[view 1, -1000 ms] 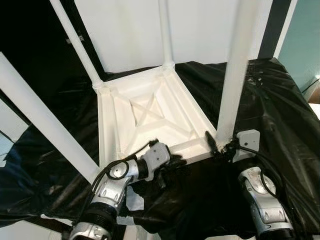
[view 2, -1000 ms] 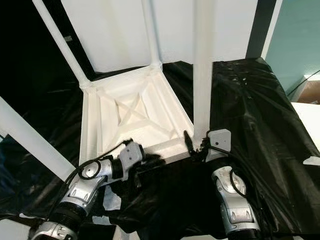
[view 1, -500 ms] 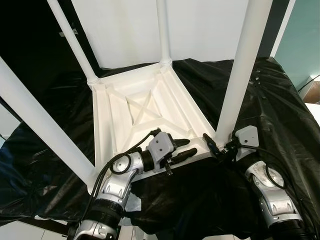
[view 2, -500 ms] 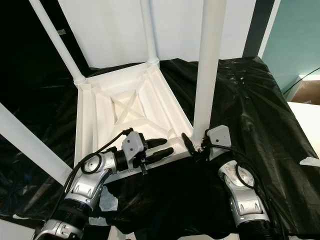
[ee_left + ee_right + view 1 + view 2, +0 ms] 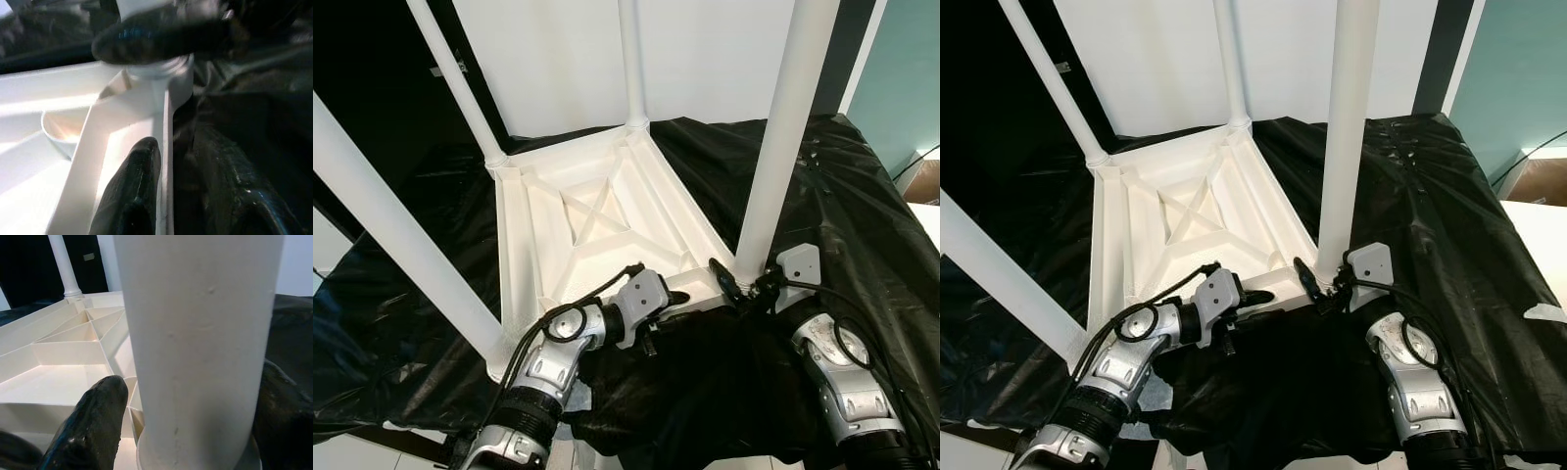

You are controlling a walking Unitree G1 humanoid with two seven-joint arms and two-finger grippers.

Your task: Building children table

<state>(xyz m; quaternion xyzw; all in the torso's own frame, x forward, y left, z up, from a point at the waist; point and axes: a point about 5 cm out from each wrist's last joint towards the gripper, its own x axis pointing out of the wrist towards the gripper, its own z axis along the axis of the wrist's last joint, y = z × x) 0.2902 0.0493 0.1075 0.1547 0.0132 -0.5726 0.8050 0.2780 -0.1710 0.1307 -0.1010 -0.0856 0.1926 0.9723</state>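
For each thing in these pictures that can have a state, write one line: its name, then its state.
Table top: upside down on the black sheet, ribs showing.
Near right leg: upright in its corner socket.
Right gripper: open around that leg's base.
Left gripper: fingers straddling the near rim.

Upturned table (image 5: 607,220) on black sheet (image 5: 862,215), left pincer (image 5: 677,300) at its near edge, right pincer (image 5: 736,286) around near-right leg (image 5: 783,147)

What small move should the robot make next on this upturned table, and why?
Probably twist the leg tighter with the right end effector, whose fingers straddle the leg's base at the near corner, while the left end effector braces the tabletop rim. The leg's seating can't be judged.
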